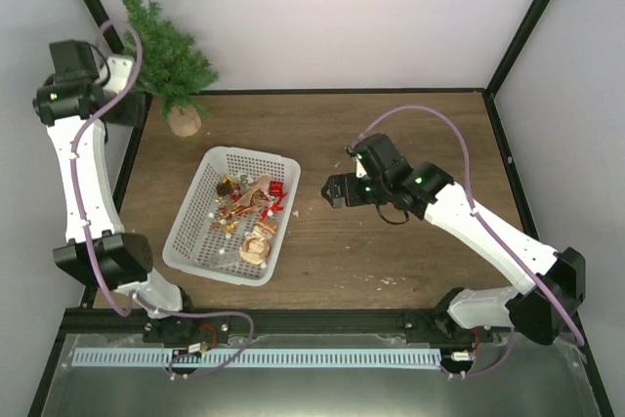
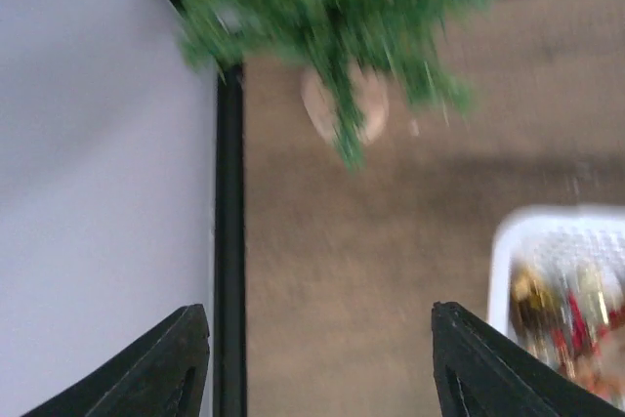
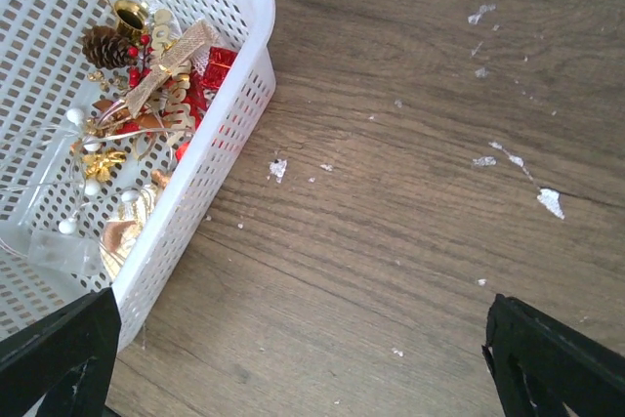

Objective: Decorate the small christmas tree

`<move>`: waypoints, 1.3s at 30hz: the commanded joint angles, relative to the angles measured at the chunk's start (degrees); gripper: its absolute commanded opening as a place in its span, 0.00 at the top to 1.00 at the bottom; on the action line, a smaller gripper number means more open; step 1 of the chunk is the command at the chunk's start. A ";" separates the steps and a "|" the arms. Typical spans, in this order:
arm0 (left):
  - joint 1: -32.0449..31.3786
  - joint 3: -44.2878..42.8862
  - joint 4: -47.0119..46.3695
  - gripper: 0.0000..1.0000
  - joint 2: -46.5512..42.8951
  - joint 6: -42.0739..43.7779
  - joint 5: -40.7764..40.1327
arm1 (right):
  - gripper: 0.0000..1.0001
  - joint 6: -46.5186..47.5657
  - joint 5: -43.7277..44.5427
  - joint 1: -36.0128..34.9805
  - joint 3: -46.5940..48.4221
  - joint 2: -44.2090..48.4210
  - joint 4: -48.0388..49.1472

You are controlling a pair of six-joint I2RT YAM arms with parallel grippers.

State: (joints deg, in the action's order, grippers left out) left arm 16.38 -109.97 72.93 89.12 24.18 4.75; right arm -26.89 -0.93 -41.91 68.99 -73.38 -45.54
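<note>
The small christmas tree (image 1: pixel 164 51) stands upright on its round tan base (image 1: pixel 184 122) at the table's far left corner. It shows blurred at the top of the left wrist view (image 2: pixel 332 7). My left gripper (image 2: pixel 317 363) is open and empty, raised beside the tree near the left wall. A white basket (image 1: pixel 192 212) holds several ornaments (image 1: pixel 252 204): red, gold, white beads, a pinecone (image 3: pixel 105 46). My right gripper (image 3: pixel 303 358) is open and empty, above the bare table just right of the basket (image 3: pixel 186 197).
A black frame rail (image 2: pixel 229 241) runs along the table's left edge next to the white wall. Small white flecks (image 3: pixel 547 200) lie scattered on the wooden table (image 1: pixel 391 251) right of the basket.
</note>
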 commanded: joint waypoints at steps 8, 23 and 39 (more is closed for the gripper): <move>0.03 -21.36 -15.50 0.36 22.34 -11.75 5.84 | 0.05 -9.66 2.83 0.47 5.05 -0.82 -6.64; 1.39 -2.77 -35.97 0.39 16.00 -8.74 26.89 | 0.05 -13.92 4.54 0.44 10.32 -4.74 -14.28; 3.10 31.70 -74.49 0.37 -3.07 -19.71 24.49 | 0.04 -7.47 4.09 0.43 16.00 -10.89 -13.75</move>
State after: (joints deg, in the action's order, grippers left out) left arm 19.25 -82.13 14.63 87.94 9.32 29.04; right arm -36.45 2.63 -41.78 82.17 -83.33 -58.89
